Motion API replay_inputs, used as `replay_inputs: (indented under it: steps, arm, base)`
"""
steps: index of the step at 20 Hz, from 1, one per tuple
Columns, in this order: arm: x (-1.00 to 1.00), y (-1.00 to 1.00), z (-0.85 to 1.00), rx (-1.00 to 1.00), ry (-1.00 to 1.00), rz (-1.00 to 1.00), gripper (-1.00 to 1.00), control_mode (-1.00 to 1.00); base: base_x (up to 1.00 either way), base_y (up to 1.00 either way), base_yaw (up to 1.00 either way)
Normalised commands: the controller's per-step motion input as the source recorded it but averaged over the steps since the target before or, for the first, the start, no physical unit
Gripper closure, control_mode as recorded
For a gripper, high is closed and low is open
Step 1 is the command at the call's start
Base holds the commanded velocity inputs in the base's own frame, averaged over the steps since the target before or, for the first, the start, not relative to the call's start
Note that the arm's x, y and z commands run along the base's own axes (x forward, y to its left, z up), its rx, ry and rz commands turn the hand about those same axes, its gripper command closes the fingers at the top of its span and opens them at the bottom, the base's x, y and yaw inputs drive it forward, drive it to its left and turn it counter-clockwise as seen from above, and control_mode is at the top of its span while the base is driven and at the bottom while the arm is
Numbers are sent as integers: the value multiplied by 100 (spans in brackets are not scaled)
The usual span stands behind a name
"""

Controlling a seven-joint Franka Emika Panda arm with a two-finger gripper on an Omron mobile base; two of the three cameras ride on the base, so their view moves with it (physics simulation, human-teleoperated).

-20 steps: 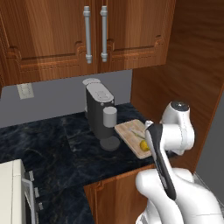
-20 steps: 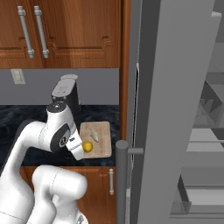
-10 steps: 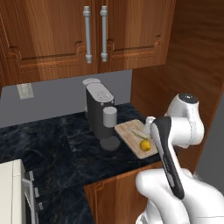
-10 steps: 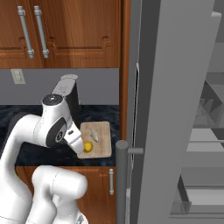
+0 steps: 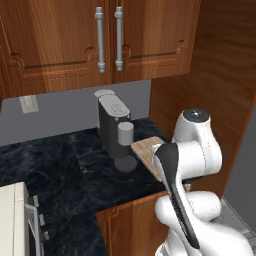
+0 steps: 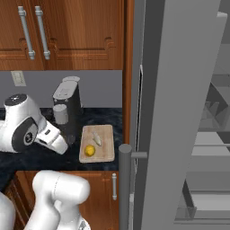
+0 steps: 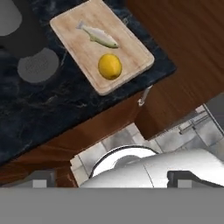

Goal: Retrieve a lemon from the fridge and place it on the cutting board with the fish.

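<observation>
The yellow lemon [image 7: 109,66] lies free on the tan cutting board [image 7: 129,46], right beside the small pale fish [image 7: 99,36]. From the right base camera the lemon [image 6: 90,151] sits at the near end of the board [image 6: 105,152], the fish [image 6: 97,138] just behind it. My gripper [image 7: 114,178] hangs high above the counter's front edge, well clear of the board, open and empty. The fridge [image 6: 179,103] stands to the right with its door swung open. In the left base view my arm hides most of the cutting board [image 5: 142,149].
A dark coffee machine [image 5: 114,125] with a grey cup stands on the black marble counter [image 5: 60,165] left of the board. Wood wall cabinets [image 5: 100,40] hang above. A tall wood panel [image 6: 128,67] separates the counter from the fridge. A white stove corner [image 5: 15,220] is at lower left.
My arm has drawn back and to the left, away from the board. The lemon stays where it lay, next to the fish.
</observation>
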Motion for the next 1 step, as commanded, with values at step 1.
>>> replay_inputs:
  steps: [1]
  arm:
    - [-46,50,7,-24,-3,17,-100,-100]
  base:
    - [0,0,0]
